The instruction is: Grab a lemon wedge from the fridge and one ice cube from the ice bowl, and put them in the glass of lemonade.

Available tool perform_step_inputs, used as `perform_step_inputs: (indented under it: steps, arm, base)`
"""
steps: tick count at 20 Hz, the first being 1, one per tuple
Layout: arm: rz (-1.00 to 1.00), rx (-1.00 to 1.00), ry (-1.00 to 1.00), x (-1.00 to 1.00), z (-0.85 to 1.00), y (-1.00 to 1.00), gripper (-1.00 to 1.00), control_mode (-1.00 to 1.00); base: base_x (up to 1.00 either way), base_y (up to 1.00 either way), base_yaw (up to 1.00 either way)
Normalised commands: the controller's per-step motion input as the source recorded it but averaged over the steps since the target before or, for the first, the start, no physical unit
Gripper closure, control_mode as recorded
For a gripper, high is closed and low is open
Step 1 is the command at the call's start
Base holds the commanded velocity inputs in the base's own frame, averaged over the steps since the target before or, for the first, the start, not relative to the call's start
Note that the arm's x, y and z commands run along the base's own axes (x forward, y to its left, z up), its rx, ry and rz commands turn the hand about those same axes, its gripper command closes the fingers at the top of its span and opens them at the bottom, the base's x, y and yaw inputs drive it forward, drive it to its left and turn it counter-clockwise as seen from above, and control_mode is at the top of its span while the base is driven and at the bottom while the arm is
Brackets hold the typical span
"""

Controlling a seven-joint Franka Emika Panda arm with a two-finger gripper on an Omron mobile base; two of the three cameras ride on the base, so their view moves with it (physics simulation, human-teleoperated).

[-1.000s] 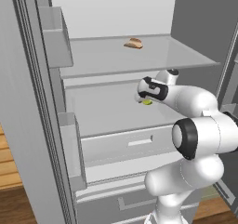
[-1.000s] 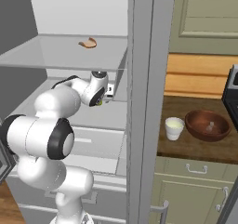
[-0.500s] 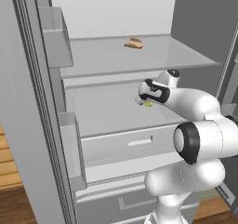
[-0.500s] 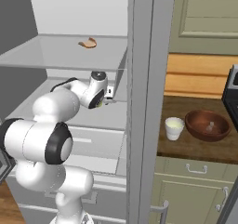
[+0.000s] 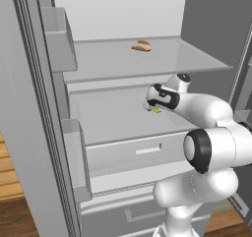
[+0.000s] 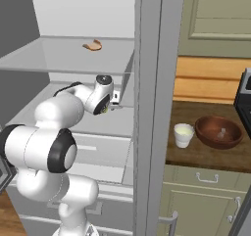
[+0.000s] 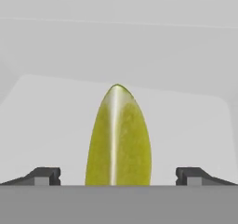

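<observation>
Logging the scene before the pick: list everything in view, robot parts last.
fridge: 1, grey, open, shelves and drawers inside.
bun: 1, tan-brown, upper shelf.
lemon wedge: 1, yellow, lower shelf, between the fingertips, untouched.
glass: 1, whitish, pale yellow liquid, on counter right of fridge.
bowl: 1, reddish-brown, beside glass on counter.
counter: 1, brown wood.
arm: 1, white, reaching into fridge.
gripper: 1, open around wedge.

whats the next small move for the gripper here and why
Probably ease forward a touch and close. In the hand view the lemon wedge lies centred between the two open fingertips, gaps on both sides, so nothing is gripped yet. The gripper is already at the wedge on the fridge shelf.
</observation>
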Motion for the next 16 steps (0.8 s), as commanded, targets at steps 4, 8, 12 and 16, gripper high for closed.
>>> perform_step_inputs:
  steps: [4,8,12,16]
  arm:
    - [0.00,0.00,0.00,0.00,-0.15,0.01,1.00,-1.00]
    - [0.00,0.00,0.00,0.00,-0.02,0.00,1.00,-1.00]
    - [0.00,0.00,0.00,0.00,0.00,0.00,1.00,-1.00]
    - [0.00,0.00,-0.01,-0.26,0.03,0.00,1.00,-1.00]
  base:
    - [0.00,0.00,0.00]
    - [0.00,0.00,0.00]
    - [0.00,0.00,0.00]
    - [0.00,0.00,0.00]
